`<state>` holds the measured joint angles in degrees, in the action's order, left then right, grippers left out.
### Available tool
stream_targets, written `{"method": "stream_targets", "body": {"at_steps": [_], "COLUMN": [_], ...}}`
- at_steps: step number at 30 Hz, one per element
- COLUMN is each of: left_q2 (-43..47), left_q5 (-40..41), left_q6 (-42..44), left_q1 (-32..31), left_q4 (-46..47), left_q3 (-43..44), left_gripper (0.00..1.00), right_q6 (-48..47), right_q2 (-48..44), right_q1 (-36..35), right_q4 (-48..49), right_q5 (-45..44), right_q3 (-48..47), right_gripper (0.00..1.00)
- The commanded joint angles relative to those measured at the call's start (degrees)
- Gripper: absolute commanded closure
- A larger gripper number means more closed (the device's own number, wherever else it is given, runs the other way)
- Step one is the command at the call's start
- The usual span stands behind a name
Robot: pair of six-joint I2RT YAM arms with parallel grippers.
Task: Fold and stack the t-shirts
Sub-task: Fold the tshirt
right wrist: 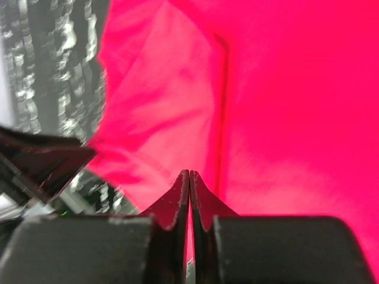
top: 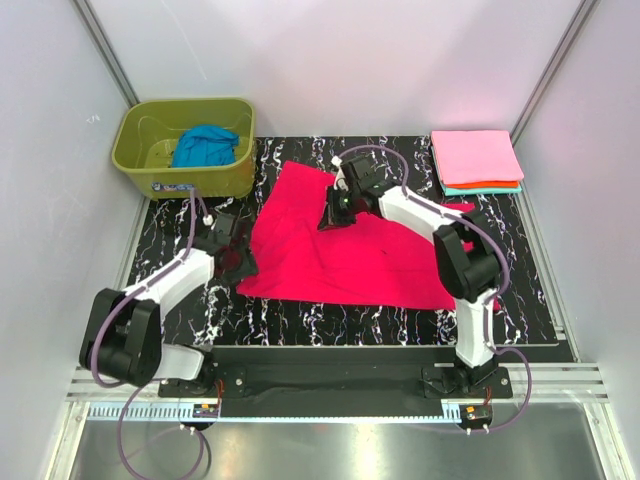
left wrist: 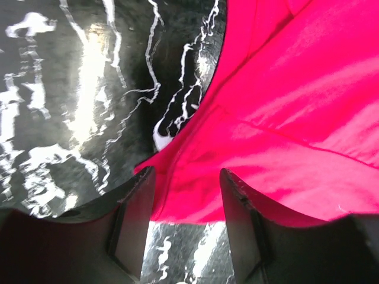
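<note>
A crimson-red t-shirt (top: 350,250) lies spread on the black marbled mat (top: 300,320). My left gripper (top: 238,262) is at the shirt's near left corner. It is open, and its fingers (left wrist: 136,219) straddle the shirt's edge (left wrist: 284,118). Over the shirt's far middle, my right gripper (top: 330,217) is shut (right wrist: 189,173), with red cloth (right wrist: 284,89) showing in the slit between its jaws. At the back right a light pink t-shirt (top: 476,155) tops a folded stack, with orange (top: 495,184) and teal (top: 480,190) edges below it. A blue t-shirt (top: 203,146) lies crumpled in the tub.
The olive-green tub (top: 135,150) stands at the back left corner, on the mat. White walls close in both sides and the back. Bare mat (left wrist: 71,89) shows left of the red shirt and along the near edge by the arm bases.
</note>
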<state>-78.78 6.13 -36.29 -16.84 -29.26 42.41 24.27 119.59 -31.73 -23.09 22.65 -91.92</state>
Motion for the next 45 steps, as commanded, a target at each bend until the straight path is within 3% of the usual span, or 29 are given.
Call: {"method": "stream_targets", "body": {"at_steps": [1,6,11,18,28,31,32,35,37,41,45], "left_q2": [5.6,5.6,2.0,-2.7,5.1,5.7,5.6,4.4,2.0,-4.6,-9.2], "left_q5": [2.6,-2.7,-3.0,2.2,10.6,7.5,2.0,-5.6,-8.8,-12.3,-10.0], "left_q6": [0.6,0.4,-4.7,-9.7,-8.6,-4.9,-2.6,3.8,4.3,4.0,0.9], "left_q1": [-1.2,-4.6,-5.7,-6.5,-6.5,-6.5,-6.5,-6.5,-6.5,-6.5,-6.5], "left_q4": [-1.2,0.9,3.1,1.6,-3.0,-1.1,0.7,7.3,10.1,9.9,9.4], "left_q3": [3.2,5.8,1.9,-3.0,3.5,4.8,5.4,6.4,7.3,12.0,10.5], "left_gripper": [0.46,0.45,0.47,0.53,0.50,0.51,0.52,0.60,0.76,0.94,0.97], "right_q6": [6.0,11.4,10.9,10.1,14.2,14.6,14.5,14.3,13.6,11.4,13.1], "right_q2": [-6.6,-8.0,-8.1,-12.7,-26.4,-31.2,-32.2,-34.3,-33.8,-29.9,-26.3], "right_q1": [-2.7,-6.2,-6.2,-6.1,-2.6,2.2,3.3,8.2,11.3,13.9,15.5], "right_q4": [2.7,11.6,11.8,11.1,-2.3,-4.5,-5.1,-7.8,-8.2,-11.4,-14.1], "right_q5": [4.3,6.1,0.9,-1.3,-12.4,-14.8,-15.4,-18.8,-20.2,-24.1,-26.3], "right_q3": [6.8,15.5,20.4,26.0,31.4,35.4,36.3,36.2,35.0,30.6,31.6], "right_gripper": [0.95,0.96,0.96,0.91,0.92,0.93,0.93,0.96,0.97,0.99,1.00]}}
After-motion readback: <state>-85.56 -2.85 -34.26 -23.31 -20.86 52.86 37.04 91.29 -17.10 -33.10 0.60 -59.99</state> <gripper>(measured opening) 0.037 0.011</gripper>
